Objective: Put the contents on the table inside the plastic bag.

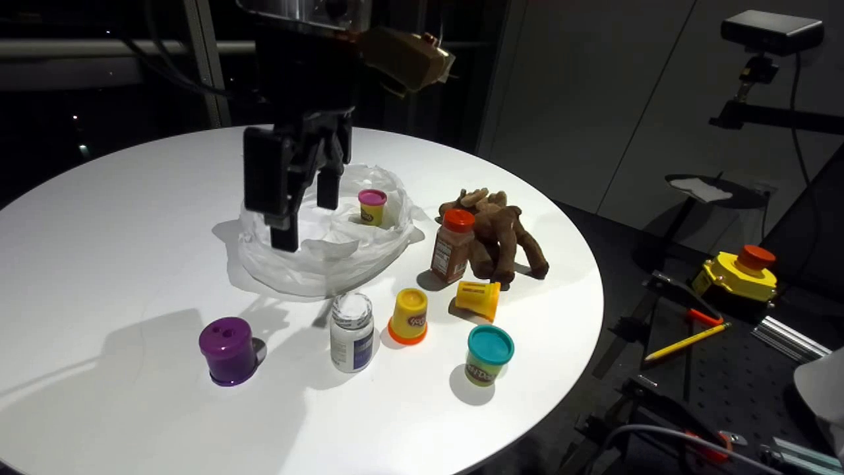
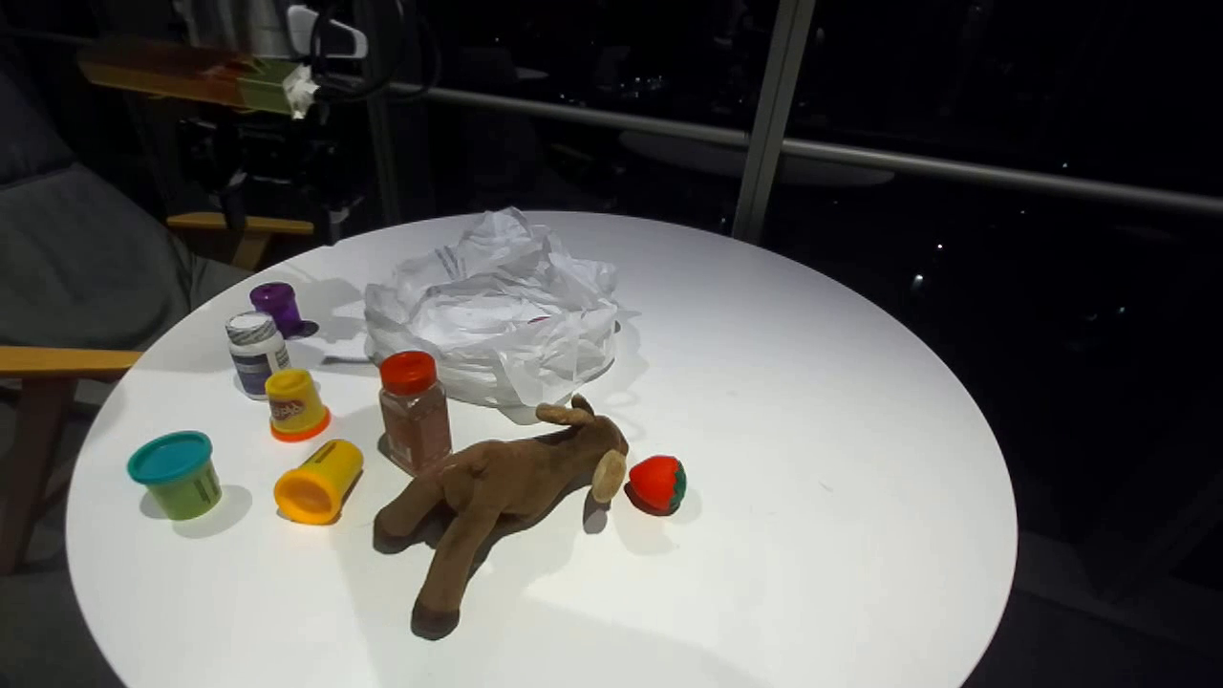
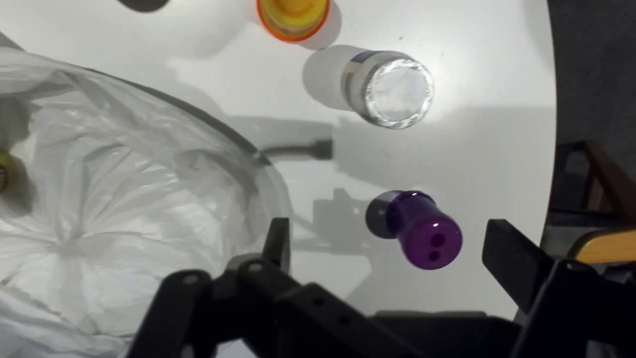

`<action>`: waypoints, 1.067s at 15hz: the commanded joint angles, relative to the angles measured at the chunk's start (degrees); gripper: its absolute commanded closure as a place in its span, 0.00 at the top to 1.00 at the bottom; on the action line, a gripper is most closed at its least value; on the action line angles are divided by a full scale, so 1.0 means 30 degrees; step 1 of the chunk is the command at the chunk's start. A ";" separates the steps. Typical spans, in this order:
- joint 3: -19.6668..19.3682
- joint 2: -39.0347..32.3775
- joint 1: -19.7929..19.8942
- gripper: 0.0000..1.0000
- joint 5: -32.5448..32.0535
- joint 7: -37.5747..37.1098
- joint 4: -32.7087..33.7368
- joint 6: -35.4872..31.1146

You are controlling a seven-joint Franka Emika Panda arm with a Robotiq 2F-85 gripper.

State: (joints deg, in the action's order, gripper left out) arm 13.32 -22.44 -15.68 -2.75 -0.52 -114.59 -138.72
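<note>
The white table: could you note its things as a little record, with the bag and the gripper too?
Plastic bag: open-topped, pink-lidded tub inside
Standing outside it: purple container, white bottle, orange-rimmed yellow tub, teal-lidded tub, red-capped jar
On its side: orange-yellow tub
Plush animal: brown, red strawberry near its head
Gripper: open, holding nothing

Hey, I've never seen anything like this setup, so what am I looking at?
It's a robot arm ending in a two-fingered pincer, open and holding nothing. Two pictures are taken from outside it; the close-up looks down from the arm itself. On the round white table are a purple container, a white bottle, an upside-down yellow tub, a sideways yellow tub, a teal-lidded tub, a red-capped jar, a brown plush animal and a red toy strawberry. A pink-lidded tub sits inside the open plastic bag.
</note>
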 commanded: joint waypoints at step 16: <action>-0.2421 -0.5339 -0.4246 1.00 -0.4337 -0.0241 0.1673 -0.8720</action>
State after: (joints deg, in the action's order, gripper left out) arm 8.68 -37.08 -26.23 -13.30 -0.52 -111.70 -162.62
